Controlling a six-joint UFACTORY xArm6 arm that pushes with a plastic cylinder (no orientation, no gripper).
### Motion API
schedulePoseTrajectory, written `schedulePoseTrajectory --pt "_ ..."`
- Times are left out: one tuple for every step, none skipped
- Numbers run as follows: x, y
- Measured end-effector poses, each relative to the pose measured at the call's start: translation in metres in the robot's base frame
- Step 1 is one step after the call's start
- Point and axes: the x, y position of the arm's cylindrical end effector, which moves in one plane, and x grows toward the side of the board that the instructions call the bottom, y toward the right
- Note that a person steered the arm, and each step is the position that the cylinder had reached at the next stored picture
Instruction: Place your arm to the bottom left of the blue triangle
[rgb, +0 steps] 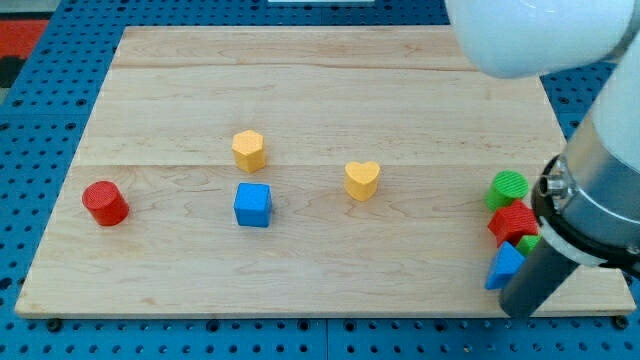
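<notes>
So the blue triangle (504, 266) sits way over at the desk (330, 90) bottom right corner, pretty close to the bottom edge and not far off the right one, so there's little room around it on those sides, while the whole stretch of board to its left is wide open. It looks like it points up toward the view's top right, long side running down to the bottom left, though part of it is hidden so I can't be sure. My tip (522, 310) is just below and a hair to the right of it, right by the desk's bottom edge, and the rod covers the triangle's right side. No fingers on this rig, just the rod. Crowded right above the triangle: a red block (512, 222), a green cylinder (508, 187) above that, and a sliver of another green block (528, 243). Well apart to the left are a yellow heart (362, 180), a yellow block (249, 150), a blue cube (253, 205) and a red cylinder (104, 203).
</notes>
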Motion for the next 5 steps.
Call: schedulePoseTrajectory --pt "-0.002 -0.011" --pt "-0.003 -0.011" --pt "-0.004 -0.011" --pt "-0.01 -0.011" --pt "-0.013 -0.012"
